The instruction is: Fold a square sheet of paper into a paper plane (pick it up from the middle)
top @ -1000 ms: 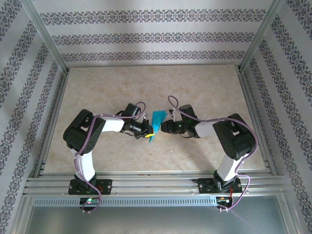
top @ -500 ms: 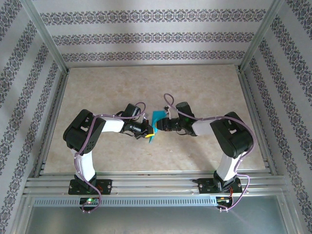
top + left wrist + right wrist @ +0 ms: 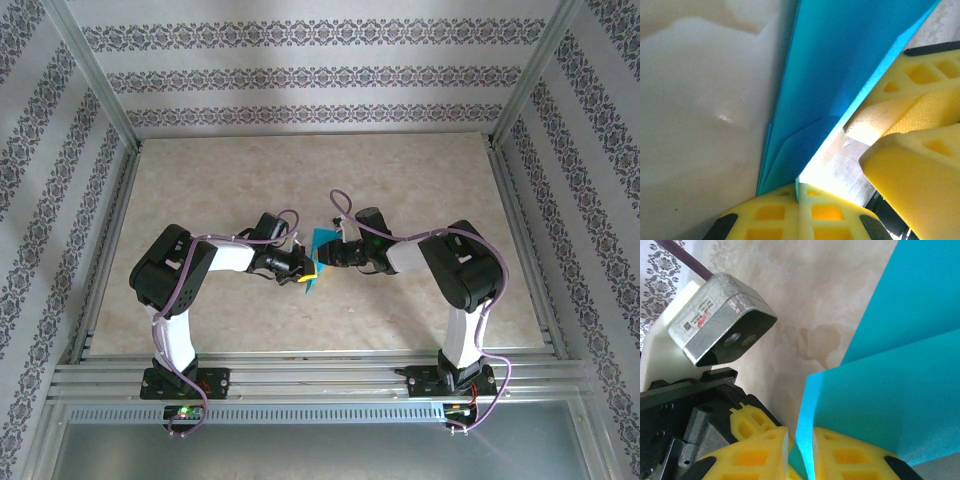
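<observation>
Two grippers are meeting at the middle of the top external frame, above the beige table (image 3: 420,180). The left gripper (image 3: 300,268) and the right gripper (image 3: 331,257) are flanking the paper plane (image 3: 322,243), a narrow teal sliver between them with its point aiming toward the lower frame (too small here to read either grip). The left wrist view is supplying that: its yellow pads (image 3: 775,215) are pressing flat together at bottom centre, nipping the paper's lower edge. Stacked layers and a crease are showing above, and the other gripper's fingers are looming at right. The right wrist view is showing its own jaws narrowed onto one upright flap at bottom centre, with a grey metal block (image 3: 722,317) sitting upper left. Paper this thin is looking light, limp and easily torn, so I judge pinching near the folds, where layers are stiffening it, as safest.
</observation>
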`<state>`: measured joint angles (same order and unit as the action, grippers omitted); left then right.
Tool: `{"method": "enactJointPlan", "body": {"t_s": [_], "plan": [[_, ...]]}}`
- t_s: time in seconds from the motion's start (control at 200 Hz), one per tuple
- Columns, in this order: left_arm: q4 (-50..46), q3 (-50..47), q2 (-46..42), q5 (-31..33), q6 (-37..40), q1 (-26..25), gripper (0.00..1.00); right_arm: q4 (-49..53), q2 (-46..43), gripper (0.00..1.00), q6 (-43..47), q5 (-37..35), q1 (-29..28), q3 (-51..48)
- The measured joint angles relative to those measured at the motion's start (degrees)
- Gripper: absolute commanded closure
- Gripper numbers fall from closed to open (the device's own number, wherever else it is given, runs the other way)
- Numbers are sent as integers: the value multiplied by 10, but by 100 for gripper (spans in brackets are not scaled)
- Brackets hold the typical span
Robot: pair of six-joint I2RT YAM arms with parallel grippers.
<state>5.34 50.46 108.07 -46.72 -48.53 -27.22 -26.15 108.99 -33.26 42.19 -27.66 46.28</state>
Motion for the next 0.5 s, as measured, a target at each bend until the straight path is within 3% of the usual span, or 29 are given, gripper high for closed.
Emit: {"method": "enactJointPlan", "body": {"t_s": [0.5], "plan": [[0, 0, 0, 1, 0, 0, 94, 20, 21, 79, -11, -7, 0, 18]]}}
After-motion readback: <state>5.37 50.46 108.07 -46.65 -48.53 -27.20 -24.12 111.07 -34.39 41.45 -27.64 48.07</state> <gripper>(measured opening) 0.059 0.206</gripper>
